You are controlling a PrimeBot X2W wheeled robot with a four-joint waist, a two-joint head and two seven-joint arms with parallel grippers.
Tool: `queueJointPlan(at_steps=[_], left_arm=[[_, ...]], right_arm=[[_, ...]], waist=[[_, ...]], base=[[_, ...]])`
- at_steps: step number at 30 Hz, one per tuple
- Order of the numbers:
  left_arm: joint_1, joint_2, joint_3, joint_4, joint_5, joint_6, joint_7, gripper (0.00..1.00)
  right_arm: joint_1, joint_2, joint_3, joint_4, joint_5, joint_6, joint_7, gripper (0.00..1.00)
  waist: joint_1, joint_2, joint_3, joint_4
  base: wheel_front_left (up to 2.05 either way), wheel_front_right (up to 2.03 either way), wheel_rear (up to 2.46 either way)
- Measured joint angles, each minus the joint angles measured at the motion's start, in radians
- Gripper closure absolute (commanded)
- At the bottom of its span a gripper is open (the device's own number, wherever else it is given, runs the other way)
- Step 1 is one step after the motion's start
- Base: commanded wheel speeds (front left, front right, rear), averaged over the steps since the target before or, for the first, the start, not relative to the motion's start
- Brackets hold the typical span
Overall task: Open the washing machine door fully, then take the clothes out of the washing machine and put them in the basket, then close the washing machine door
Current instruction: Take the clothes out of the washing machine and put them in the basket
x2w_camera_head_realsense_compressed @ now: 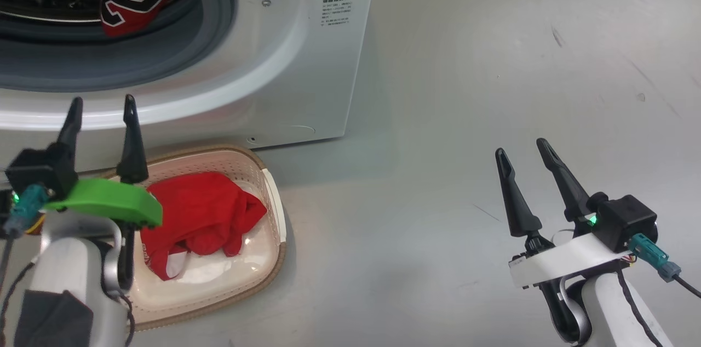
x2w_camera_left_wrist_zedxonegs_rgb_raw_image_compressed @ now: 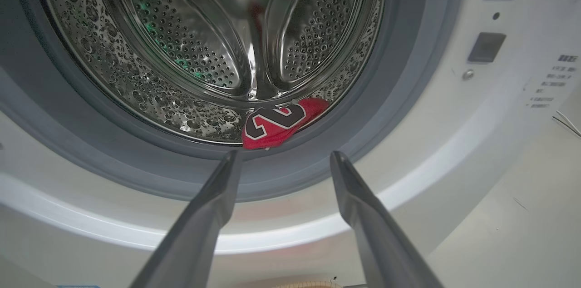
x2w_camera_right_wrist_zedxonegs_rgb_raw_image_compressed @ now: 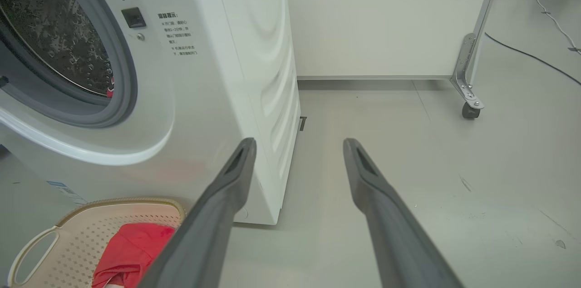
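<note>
Red cloth is found in two places. One crumpled jersey [x2w_camera_head_realsense_compressed: 197, 215] is already laid in the basket [x2w_camera_head_realsense_compressed: 272, 194], which is set on the floor [x2w_camera_head_realsense_compressed: 493, 62] just in front of the washing machine [x2w_camera_head_realsense_compressed: 306, 62], below its opening. A second, numbered jersey [x2w_camera_left_wrist_zedxonegs_rgb_raw_image_compressed: 277, 122] is left inside the washing machine, at the lower front edge of the steel drum [x2w_camera_left_wrist_zedxonegs_rgb_raw_image_compressed: 181, 52], against the grey gasket [x2w_camera_left_wrist_zedxonegs_rgb_raw_image_compressed: 408, 74].

The mouth of the washing machine is uncovered, so the opening step is judged done; how far the door is swung cannot be told. Unloading is judged partly done: the numbered jersey is yet to be fetched and dropped in the basket, and the door is yet to be closed.

Nothing is held. The left gripper [x2w_camera_head_realsense_compressed: 102, 99] is spread wide and empty, raised before the lower lip of the washing machine's opening and aimed at the numbered jersey. The right gripper [x2w_camera_head_realsense_compressed: 521, 146] is likewise spread wide and empty, held over bare floor well to the right of the washing machine.

The top of the drum is cut off and its bottom just behind the gasket is hidden, so more jerseys cannot be ruled out. Part of the basket is hidden behind the left arm [x2w_camera_head_realsense_compressed: 65, 270]. The printed label [x2w_camera_head_realsense_compressed: 337, 12] beside the opening is too small to be read.
</note>
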Motion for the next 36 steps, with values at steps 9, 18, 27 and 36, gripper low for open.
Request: queueJointPlan(at_steps=[9, 18, 27, 36], left_arm=[[-0.192, 0.078, 0.049, 0.02, -0.016, 0.005, 0.13, 0.0], [-0.34, 0.169, 0.089, 0.1, -0.014, 0.026, 0.271, 0.0], [-0.422, 0.225, 0.095, 0.199, 0.01, 0.044, 0.359, 0.0], [-0.497, 0.239, 0.101, 0.274, 0.04, 0.061, 0.394, 0.0]], right_arm=[[-0.066, 0.016, 0.018, -0.008, 0.017, 0.0, 0.0, 0.0], [-0.097, 0.026, 0.032, -0.007, 0.035, 0.0, 0.0, 0.0], [-0.12, 0.036, 0.051, 0.002, 0.052, 0.0, 0.0, 0.0], [-0.121, 0.039, 0.045, 0.009, 0.053, 0.0, 0.0, 0.0]], waist=[[0.0, 0.0, 0.108, -0.072], [0.0, 0.0, 0.178, -0.159], [0.0, 0.0, 0.22, -0.225], [0.0, 0.0, 0.235, -0.257]], base=[[0.0, 0.0, 0.0], [0.0, 0.0, 0.0], [0.0, 0.0, 0.0], [0.0, 0.0, 0.0]])
